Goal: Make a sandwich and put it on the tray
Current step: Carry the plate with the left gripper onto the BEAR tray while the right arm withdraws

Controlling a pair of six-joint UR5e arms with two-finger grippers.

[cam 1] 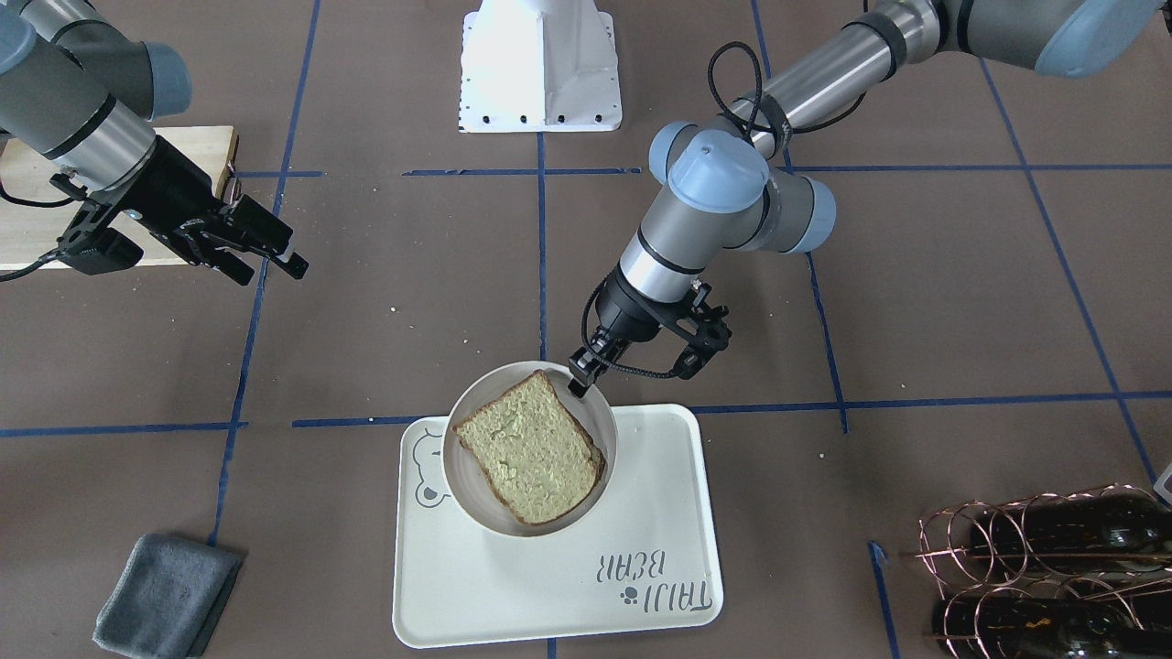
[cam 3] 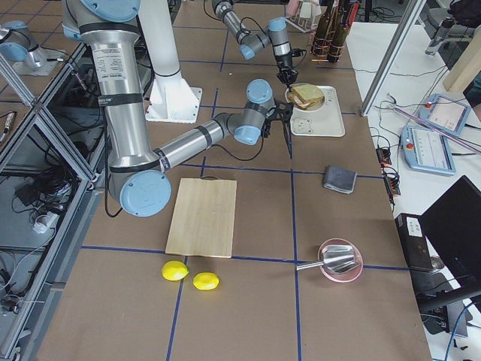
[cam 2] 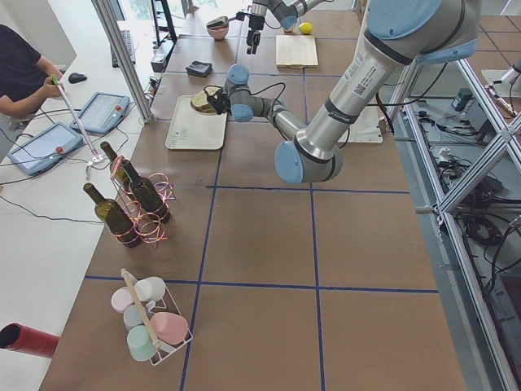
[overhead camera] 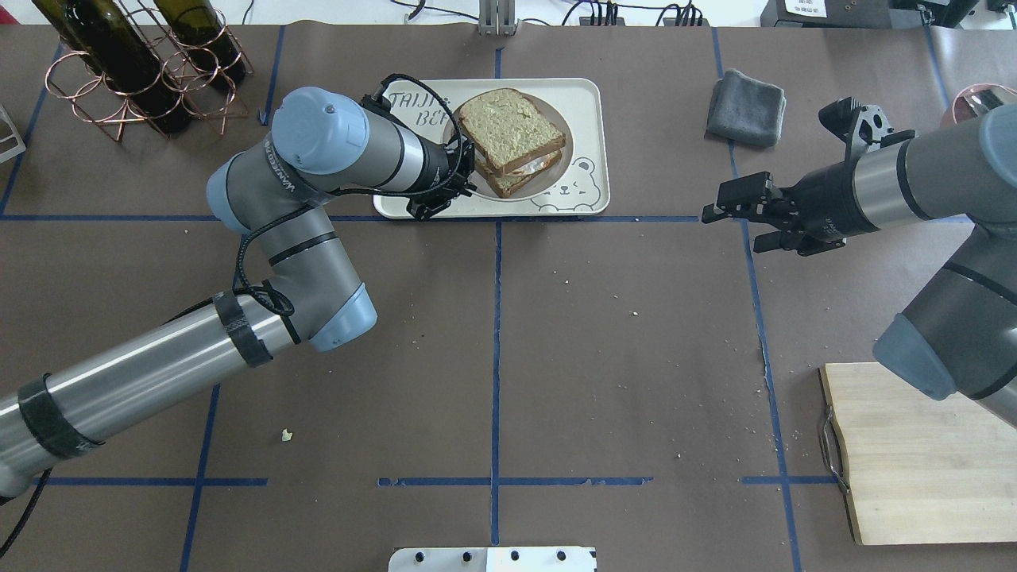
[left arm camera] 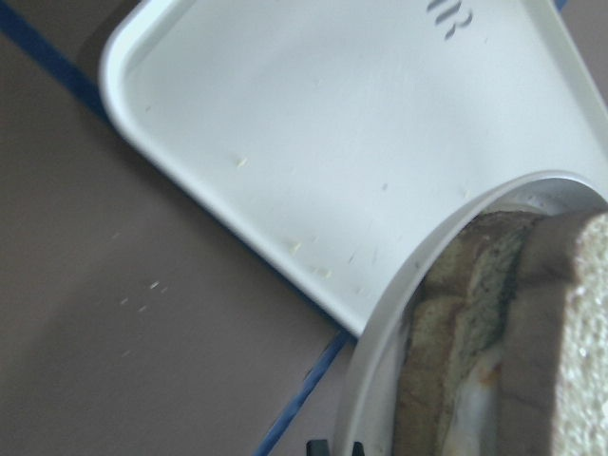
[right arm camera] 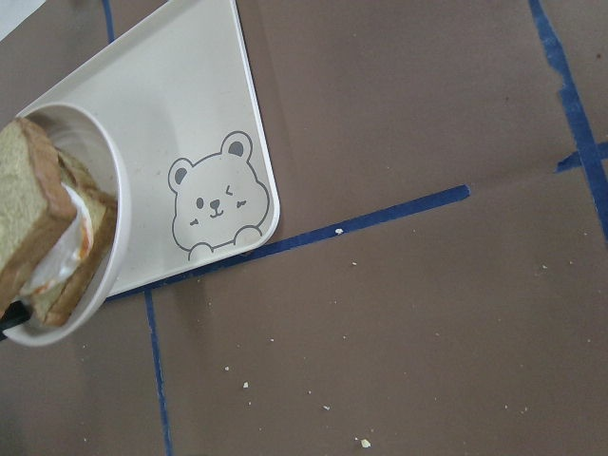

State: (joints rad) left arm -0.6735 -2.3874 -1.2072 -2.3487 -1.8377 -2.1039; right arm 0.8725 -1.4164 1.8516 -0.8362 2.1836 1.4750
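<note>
The sandwich (cam 1: pixel 531 448), two tan bread slices with white egg between them, lies on a small round white plate (cam 1: pixel 455 485). The plate is over the robot-side part of the cream tray (cam 1: pixel 549 586) with the bear drawing. My left gripper (cam 1: pixel 579 375) is shut on the plate's rim on the robot side. The left wrist view shows the plate rim (left arm camera: pixel 399 313), the sandwich edge (left arm camera: pixel 503 351) and the tray (left arm camera: pixel 332 142) below. My right gripper (cam 1: pixel 272 273) is open and empty, held above the table well clear of the tray. The right wrist view shows the sandwich (right arm camera: pixel 47 228) and the tray (right arm camera: pixel 180 114).
A pale wooden cutting board (overhead camera: pixel 914 453) lies under the right arm. A grey cloth (overhead camera: pixel 747 107) lies beyond the right gripper. A copper rack with wine bottles (overhead camera: pixel 135 71) stands at the far left. Two lemons (cam 3: pixel 192 276) and a pink bowl (cam 3: pixel 338 259) lie at the right end.
</note>
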